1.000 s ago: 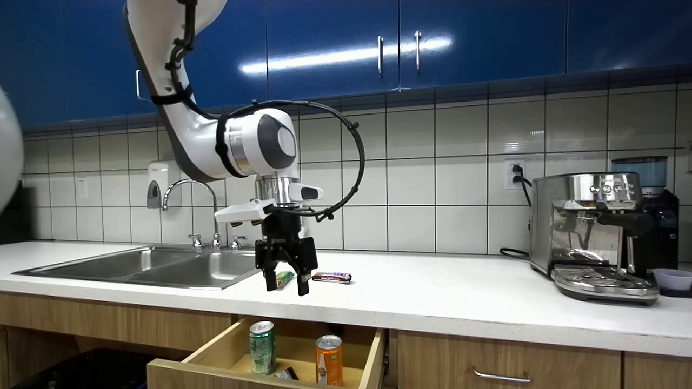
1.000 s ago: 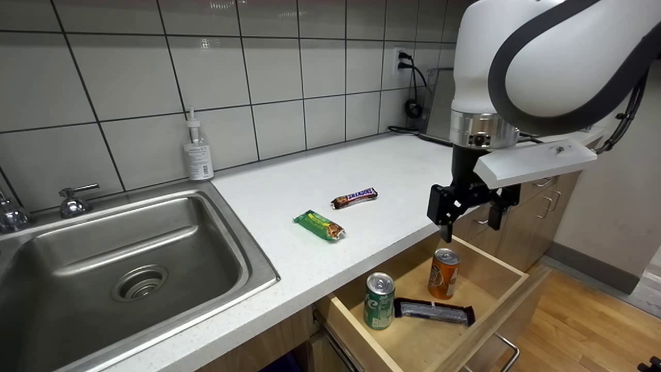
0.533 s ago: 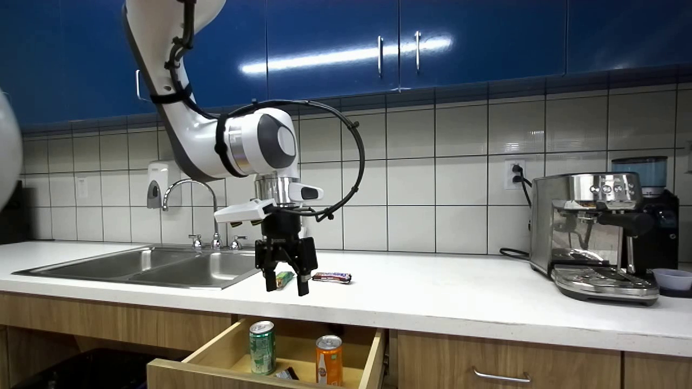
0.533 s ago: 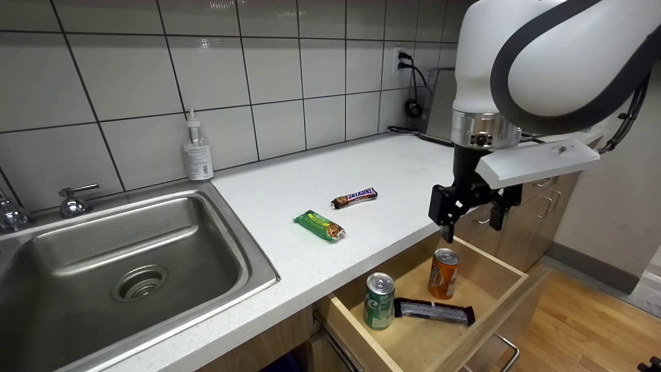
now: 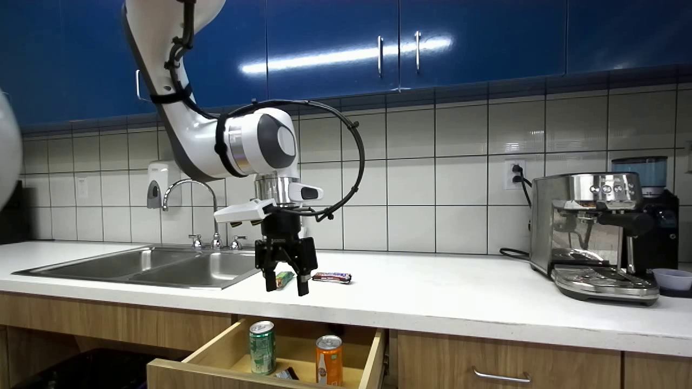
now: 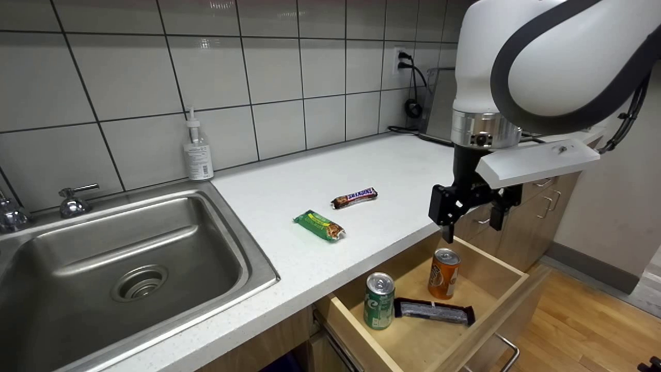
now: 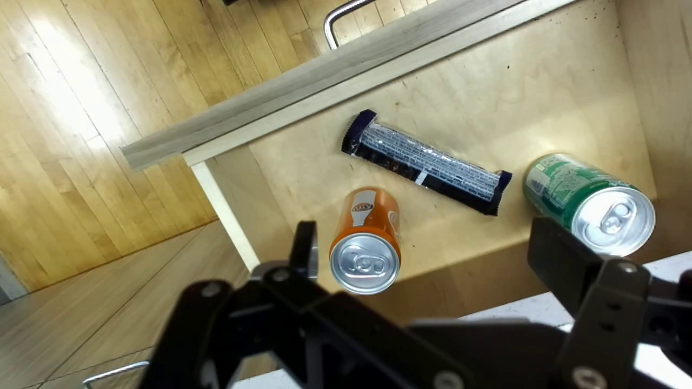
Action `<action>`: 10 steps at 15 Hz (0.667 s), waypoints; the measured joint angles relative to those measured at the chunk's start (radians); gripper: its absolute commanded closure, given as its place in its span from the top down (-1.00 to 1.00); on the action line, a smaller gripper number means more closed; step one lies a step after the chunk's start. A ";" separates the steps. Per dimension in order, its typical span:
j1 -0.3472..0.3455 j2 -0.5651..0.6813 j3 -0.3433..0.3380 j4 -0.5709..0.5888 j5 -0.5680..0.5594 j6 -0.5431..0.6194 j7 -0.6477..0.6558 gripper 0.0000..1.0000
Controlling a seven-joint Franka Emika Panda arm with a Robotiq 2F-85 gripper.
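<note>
Fingers (image 7: 559,262) spread wide, gripping nothing, above pulled-out drawer (image 7: 497,108). We log inside: orange can (image 7: 367,229) near side wall (image 7: 243,200), green can (image 7: 578,192) by opposite wall (image 7: 662,97), generous gap between; dark-wrapped bar (image 7: 427,165) nearer front panel (image 7: 324,78).

Location: kitchen; home or workplace, cannot tell. Evidence: double-basin steel sink (image 5: 186,274) set into a white countertop (image 5: 432,292), gooseneck faucet (image 5: 216,239) at its back edge; wall-mounted dispenser (image 5: 157,186) behind it, pump bottle (image 6: 199,159) at the sink's corner; tiled backsplash (image 5: 411,181) along the wall; blue overhead cabinets (image 5: 332,32); wood-grain base cabinets (image 5: 508,354) below the counter; espresso machine (image 5: 592,237) standing on the counter near a wall outlet (image 5: 510,175).
</note>
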 measured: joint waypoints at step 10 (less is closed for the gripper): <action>-0.001 -0.048 0.053 -0.083 -0.001 0.019 -0.064 1.00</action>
